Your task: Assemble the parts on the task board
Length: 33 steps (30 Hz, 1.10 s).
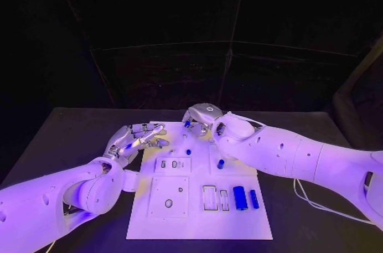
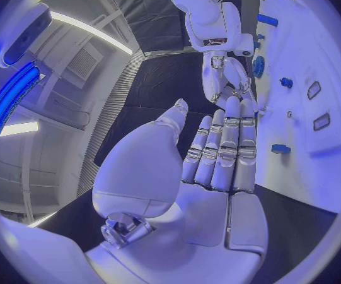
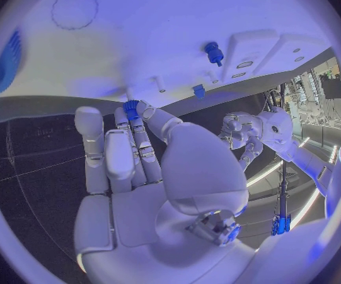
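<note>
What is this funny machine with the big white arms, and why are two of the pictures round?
It is a robot with two arms and silver hands. The square picture looks down from its head; each round one comes from a camera at a wrist. On the black table lies a white board with little parts on it, such as the blue cylinder. The right hand pinches one small blue piece at its fingertips. The left hand holds nothing, fingers straight.
</note>
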Tool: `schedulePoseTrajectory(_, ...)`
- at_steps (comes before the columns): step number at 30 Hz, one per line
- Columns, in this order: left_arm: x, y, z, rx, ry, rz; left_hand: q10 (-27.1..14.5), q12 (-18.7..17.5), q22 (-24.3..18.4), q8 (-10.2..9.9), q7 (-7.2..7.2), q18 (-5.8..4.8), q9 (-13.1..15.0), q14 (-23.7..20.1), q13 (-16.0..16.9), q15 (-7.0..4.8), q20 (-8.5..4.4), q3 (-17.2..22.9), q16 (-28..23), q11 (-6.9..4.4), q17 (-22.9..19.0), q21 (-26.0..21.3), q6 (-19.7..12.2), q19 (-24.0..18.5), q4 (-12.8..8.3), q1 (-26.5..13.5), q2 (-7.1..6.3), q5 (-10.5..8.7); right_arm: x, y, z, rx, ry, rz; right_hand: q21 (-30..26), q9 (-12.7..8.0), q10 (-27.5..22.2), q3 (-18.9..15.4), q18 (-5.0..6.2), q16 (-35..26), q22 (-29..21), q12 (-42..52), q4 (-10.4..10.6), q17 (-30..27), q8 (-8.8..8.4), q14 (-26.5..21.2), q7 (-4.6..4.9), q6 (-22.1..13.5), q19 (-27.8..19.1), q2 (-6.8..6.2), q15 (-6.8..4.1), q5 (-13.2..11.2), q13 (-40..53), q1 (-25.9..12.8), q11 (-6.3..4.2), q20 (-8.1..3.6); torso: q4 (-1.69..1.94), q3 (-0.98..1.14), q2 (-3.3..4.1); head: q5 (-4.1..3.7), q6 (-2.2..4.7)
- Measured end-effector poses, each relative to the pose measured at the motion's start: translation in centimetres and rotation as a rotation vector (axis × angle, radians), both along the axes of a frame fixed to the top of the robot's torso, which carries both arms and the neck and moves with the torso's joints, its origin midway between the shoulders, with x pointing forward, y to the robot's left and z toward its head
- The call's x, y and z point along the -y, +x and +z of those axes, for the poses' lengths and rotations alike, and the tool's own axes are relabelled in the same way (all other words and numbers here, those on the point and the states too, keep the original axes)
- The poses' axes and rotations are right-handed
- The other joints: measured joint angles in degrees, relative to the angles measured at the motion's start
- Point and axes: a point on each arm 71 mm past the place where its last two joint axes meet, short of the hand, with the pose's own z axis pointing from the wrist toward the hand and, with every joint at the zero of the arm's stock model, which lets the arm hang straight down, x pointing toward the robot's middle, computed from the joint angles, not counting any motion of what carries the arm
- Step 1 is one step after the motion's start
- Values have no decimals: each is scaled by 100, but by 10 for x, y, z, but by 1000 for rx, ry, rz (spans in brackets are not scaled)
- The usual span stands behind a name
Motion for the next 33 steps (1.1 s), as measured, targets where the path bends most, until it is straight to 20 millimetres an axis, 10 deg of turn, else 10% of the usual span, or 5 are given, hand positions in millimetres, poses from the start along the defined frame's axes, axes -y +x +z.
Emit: schedulePoseTrajectory(33,-4,3,-2,-3,9,14,-21,-23,-16,0,0,0,0,-41,1,0,33,0,-45,20,11,-21,0,-34,-32,-3,39,0,3,0,1,-9,11,-13,-118,-6,-85,31,0,-41,-286,2,103,-209,-4,0,12,-30,-207,-196,0,0,5,-45,-1,17,-1,4,18,5,-26)
